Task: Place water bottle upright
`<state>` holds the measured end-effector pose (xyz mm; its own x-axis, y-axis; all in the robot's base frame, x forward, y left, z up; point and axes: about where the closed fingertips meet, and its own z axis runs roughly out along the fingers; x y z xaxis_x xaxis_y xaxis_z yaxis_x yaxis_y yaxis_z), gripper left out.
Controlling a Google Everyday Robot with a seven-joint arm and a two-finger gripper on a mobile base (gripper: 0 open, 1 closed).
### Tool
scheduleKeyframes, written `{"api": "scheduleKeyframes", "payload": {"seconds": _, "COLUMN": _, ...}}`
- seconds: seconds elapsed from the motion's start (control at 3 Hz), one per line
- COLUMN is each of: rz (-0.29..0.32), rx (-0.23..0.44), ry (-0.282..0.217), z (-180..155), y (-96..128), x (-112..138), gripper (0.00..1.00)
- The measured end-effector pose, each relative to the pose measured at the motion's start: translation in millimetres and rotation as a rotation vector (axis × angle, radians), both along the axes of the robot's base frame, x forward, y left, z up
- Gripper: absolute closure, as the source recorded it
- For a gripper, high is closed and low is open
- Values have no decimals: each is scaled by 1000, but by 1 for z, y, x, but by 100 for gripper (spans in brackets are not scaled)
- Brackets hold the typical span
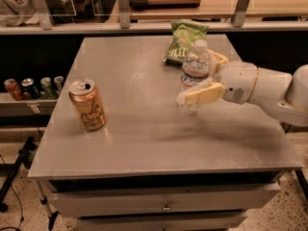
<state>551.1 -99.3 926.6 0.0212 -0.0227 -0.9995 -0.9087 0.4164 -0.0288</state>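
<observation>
Four small drink cans point(30, 87) line a low shelf point(21, 105) at far left, beside a grey metal table point(144, 138) where a single orange-gold can point(87, 105) stands upright near the left edge. Right of centre, the one water bottle point(195, 69) stands nearly vertical, white cap up, its base at the tabletop, though whether it rests there fully cannot be made out. The robot's gripper point(199, 80), reaching in from the right on a white arm point(269, 88), is open around the bottle's middle, with one cream finger across the near side and the other behind it. One green snack bag point(185, 41) lies just behind the bottle at the table's far edge. The task looks close to finished: the bottle is upright and well apart from the orange-gold can. What appears to be left is to draw the arm back without tipping it.
</observation>
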Motion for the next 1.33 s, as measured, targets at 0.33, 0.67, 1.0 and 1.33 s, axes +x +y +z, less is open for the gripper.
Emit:
{"api": "scheduleKeyframes", "payload": {"seconds": 0.33, "rz": 8, "rx": -5, "ry": -1, "z": 1, "y": -1, "x": -1, "gripper": 0}}
{"api": "scheduleKeyframes", "payload": {"seconds": 0.67, "rz": 23, "rx": -25, "ry": 16, "z": 0, "y": -8, "x": -1, "gripper": 0}}
{"api": "scheduleKeyframes", "payload": {"seconds": 1.0, "rz": 38, "rx": -44, "ry": 45, "z": -4, "y": -22, "x": -5, "gripper": 0}}
{"api": "scheduleKeyframes", "payload": {"seconds": 1.33, "rz": 45, "rx": -61, "ry": 75, "z": -9, "y": -35, "x": -9, "gripper": 0}}
